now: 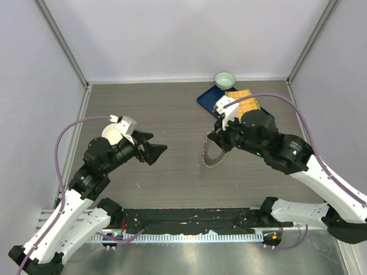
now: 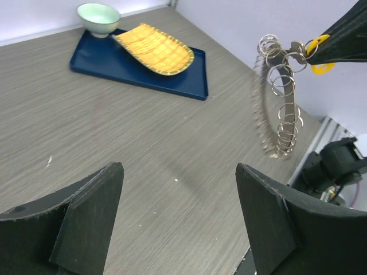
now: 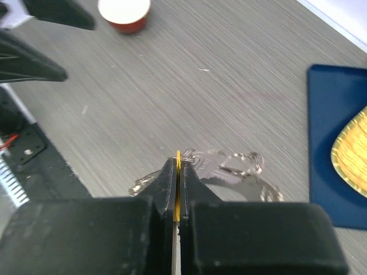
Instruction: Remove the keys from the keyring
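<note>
Grey table [image 1: 172, 114] | keyring [image 1: 213, 157] hangs upright from clenched right pincer [image 1: 213, 138], long axis vertical | left pincer [image 1: 157, 150] released

red cup [image 3: 124, 11]: top cut off | keyring's small rings: blurred, apparently overlapping

My right gripper [image 3: 178, 164] is pinched tight on a thin yellow tab [image 3: 178, 175]. The keyring shows just past my fingertips on both sides of that tab, over the grey wood-grain table [image 3: 229, 69]. Well beyond the keyring and to its left sits a red bowl [image 3: 124, 12] with a white inside, and to its right lies a navy tray [image 3: 332, 114] carrying a yellow woven plate [image 3: 351, 152].
</note>
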Available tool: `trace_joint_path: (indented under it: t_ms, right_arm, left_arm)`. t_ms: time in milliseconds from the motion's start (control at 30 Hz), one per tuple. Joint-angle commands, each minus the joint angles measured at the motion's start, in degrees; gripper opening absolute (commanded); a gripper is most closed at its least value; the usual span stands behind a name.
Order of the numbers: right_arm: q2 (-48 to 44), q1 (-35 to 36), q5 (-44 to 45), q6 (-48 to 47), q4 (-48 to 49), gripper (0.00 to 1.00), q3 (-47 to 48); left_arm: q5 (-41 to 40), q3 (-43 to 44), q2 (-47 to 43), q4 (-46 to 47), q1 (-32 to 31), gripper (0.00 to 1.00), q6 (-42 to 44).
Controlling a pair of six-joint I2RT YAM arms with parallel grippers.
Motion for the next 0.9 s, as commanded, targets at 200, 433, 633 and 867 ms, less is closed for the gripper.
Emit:
trace_joint_path:
  t_ms: [200,433,633,867]
  right_arm:
    - [-9.5,0.2,-19.3,-2.4,9.9,0.01,-4.8]
    - [-10.1,0.2,-24.4,-3.4,10.3,0.01,-5.1]
    - [-8.4,0.2,-25.6,-5.0,9.4,0.01,-4.3]
    - [-7.5,0.2,-28.2,-3.6,11.4,0.01,-4.1]
  left_arm:
    - [15.0,6.3,3.7,7.7,-2.7,0.83,-2.8]
    - [24.9,5.0,4.8,16.7,-4.6,0.84,-7.6]
    - [29.4,5.6,9.3,17.1,-5.3,0.86,-8.7]
    - [34.0,7.9,14.2,17.4,-7.6,0.87,-7.8]
